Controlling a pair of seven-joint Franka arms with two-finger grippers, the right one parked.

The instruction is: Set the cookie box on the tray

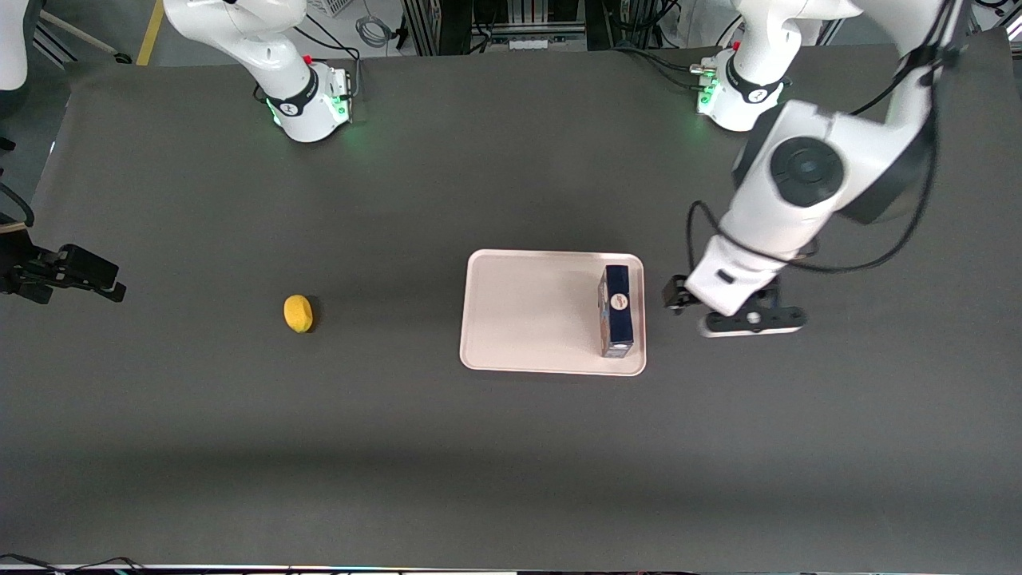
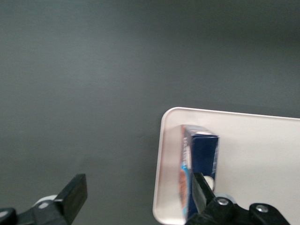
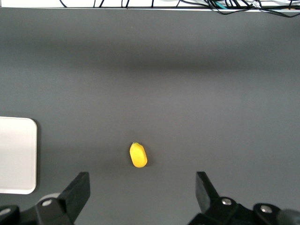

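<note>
On the dark grey table [image 1: 511,447] the cookie box [image 1: 617,310] stands on edge in the tray [image 1: 527,315] by its rim toward the working arm, whose gripper [image 1: 718,315] hovers beside the tray, fingers [image 2: 75,192] spread wide and empty, the box's cookie picture visible only in the wrist view.
</note>
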